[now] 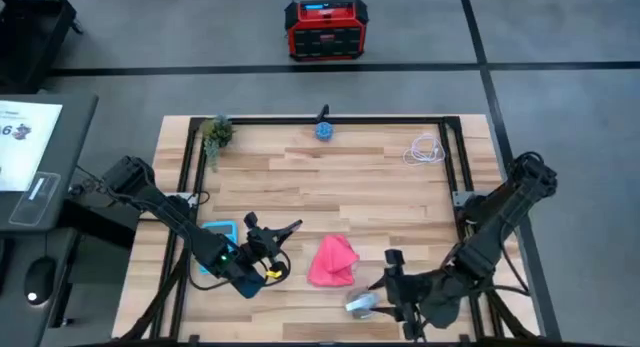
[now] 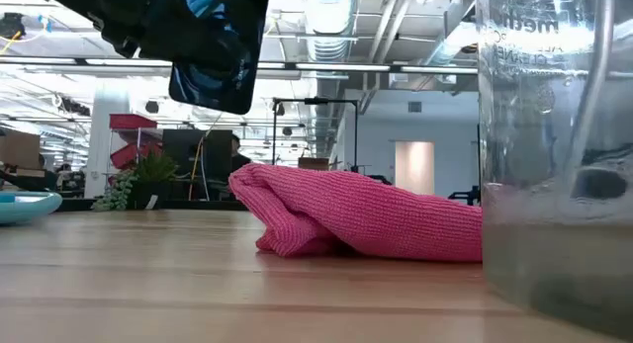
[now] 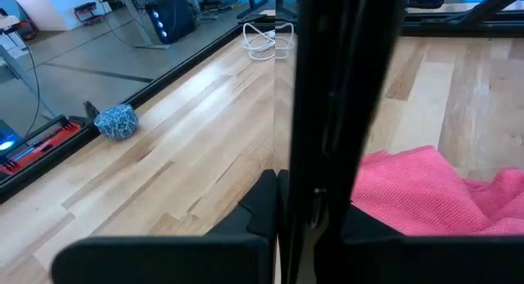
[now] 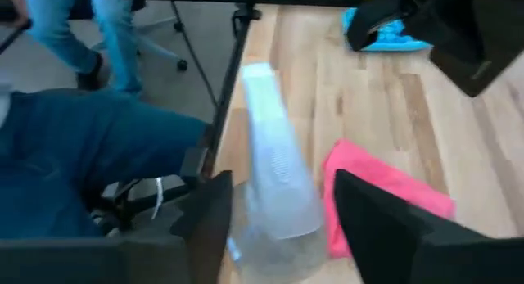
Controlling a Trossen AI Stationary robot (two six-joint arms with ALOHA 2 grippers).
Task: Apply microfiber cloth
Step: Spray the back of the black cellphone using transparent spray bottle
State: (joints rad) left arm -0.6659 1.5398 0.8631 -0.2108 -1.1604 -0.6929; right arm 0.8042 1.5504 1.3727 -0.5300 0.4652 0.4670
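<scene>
Lying bunched, knitted pink-red microfiber cloth [image 1: 333,261], left end effector [image 1: 262,249] gripping black phone [image 3: 336,112], right end effector [image 1: 385,295] open at clear bottle [image 4: 274,182]

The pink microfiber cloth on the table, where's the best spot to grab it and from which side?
Probably from straight above, pinching the raised bunched ridge of the microfiber cloth. It lies crumpled in a low heap on the table, so folds stand up to pinch while its edges lie flat. The left tool is shut on a dark phone; the right tool is open at a clear container.
</scene>
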